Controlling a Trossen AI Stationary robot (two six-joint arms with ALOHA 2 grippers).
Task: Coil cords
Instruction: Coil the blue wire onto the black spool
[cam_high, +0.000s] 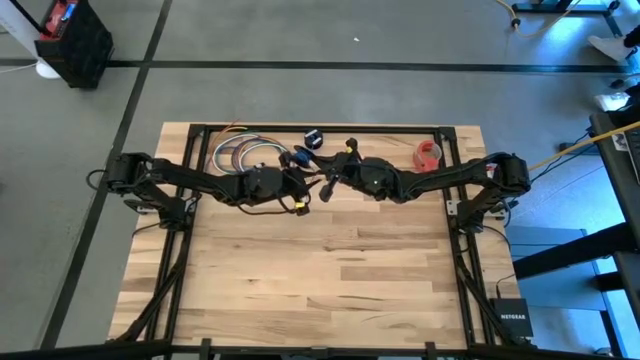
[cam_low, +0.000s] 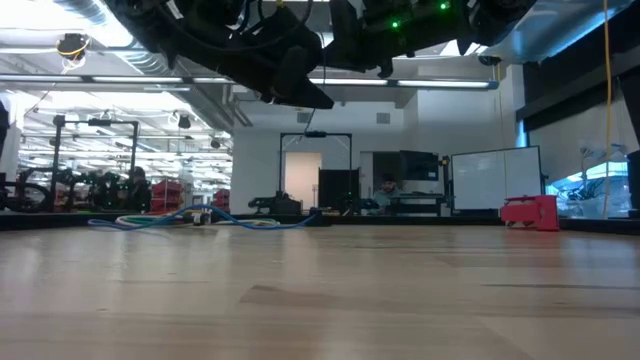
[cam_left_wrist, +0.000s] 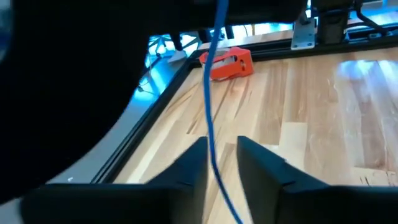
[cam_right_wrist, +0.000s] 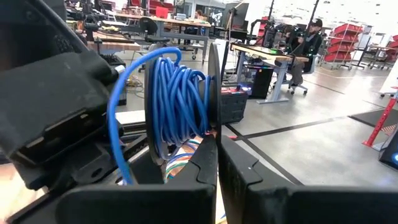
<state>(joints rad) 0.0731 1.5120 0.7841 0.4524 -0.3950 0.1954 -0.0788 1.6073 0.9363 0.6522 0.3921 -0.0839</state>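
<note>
A thin blue cord is wound on a black spool. The spool is held up over the far middle of the table, where both grippers meet. My right gripper, which also shows in the high view, is shut on the spool. A free stretch of the cord runs through the gap of my left gripper, which is open. My left gripper stands right beside the spool in the high view. The right wrist view shows the left arm's body close beside the coil. My right gripper pinches the rim of one spool flange between its two fingers, with the flange edge-on in the gap. The spool stands beyond the fingertips, clear of the table, with the coil beside the fingers. My left gripper has the cord running lengthwise through its gap. I cannot tell whether a finger touches the cord.
A bundle of thicker multicoloured cables lies at the far left of the table and also shows in the low view. A small dark round thing lies by the far rail. A red object lies at the far right. The near half of the table is bare wood.
</note>
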